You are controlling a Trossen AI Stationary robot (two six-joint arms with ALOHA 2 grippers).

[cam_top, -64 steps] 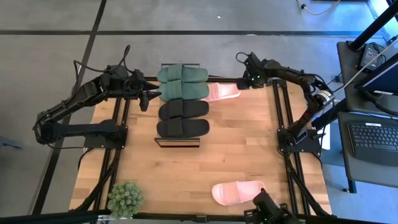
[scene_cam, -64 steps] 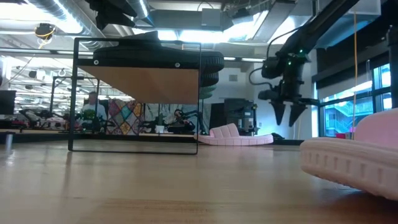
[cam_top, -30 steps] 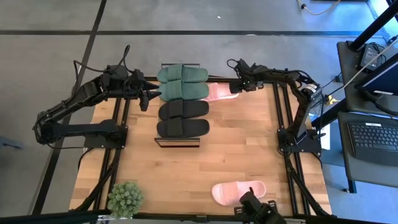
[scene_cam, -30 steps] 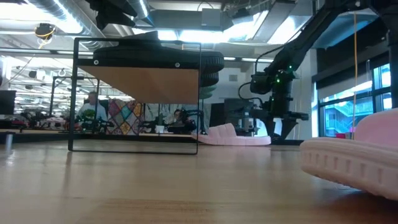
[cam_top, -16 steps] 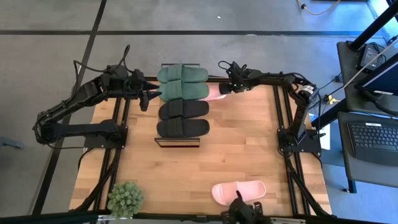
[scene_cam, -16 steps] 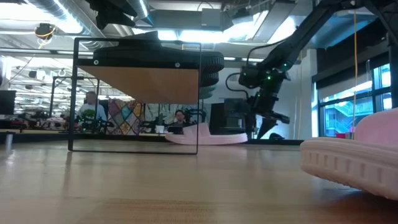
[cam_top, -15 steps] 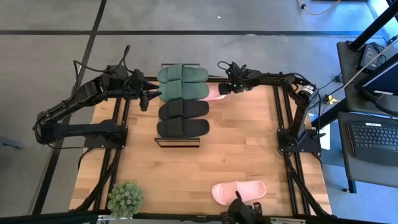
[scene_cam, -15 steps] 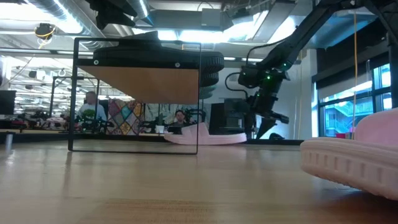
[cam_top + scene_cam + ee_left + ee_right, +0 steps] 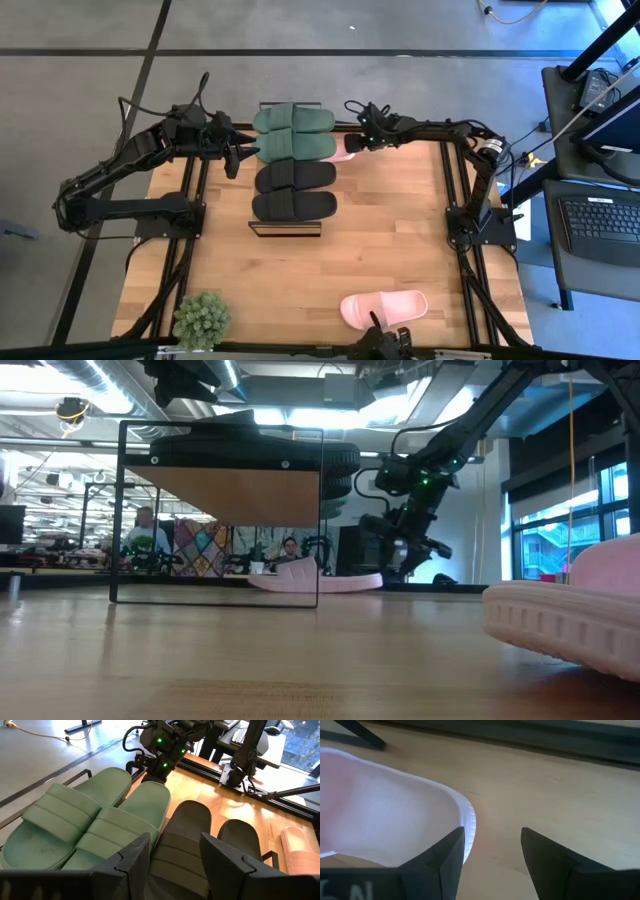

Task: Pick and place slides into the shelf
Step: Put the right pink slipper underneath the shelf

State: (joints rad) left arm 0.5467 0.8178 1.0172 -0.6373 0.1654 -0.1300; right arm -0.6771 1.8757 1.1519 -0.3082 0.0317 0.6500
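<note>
A pale pink slide [image 9: 342,150] lies on the table at the far edge, its left part hidden under the shelf [image 9: 235,495]. My right gripper [image 9: 351,143] stands open at that slide's right end, slanting down. The shelf's top bears a dark green pair [image 9: 293,133] and a black pair [image 9: 294,190]. A second pink slide [image 9: 383,307] lies sole down near the table's front edge. My left gripper [image 9: 240,152] hangs open and empty at the shelf's left side, above the green pair [image 9: 95,820]. My right gripper touches the pink slide's right end, the bare footbed's rim [image 9: 470,827], with one finger [image 9: 451,857] of the open pair. The fingers slant down from the table's right side. The slide lies flat on the table [image 9: 530,785]; nothing is between the fingers.
A small potted plant [image 9: 201,318] stands at the near left corner. Black frame rails [image 9: 456,180] run along both table sides. Bare wood lies between the shelf and the near pink slide [image 9: 570,610].
My right gripper has gone toward the table's left edge and tipped from pointing down to a slant. The far pink slide has slid left along the table in front of it, its left end passing under the shelf.
</note>
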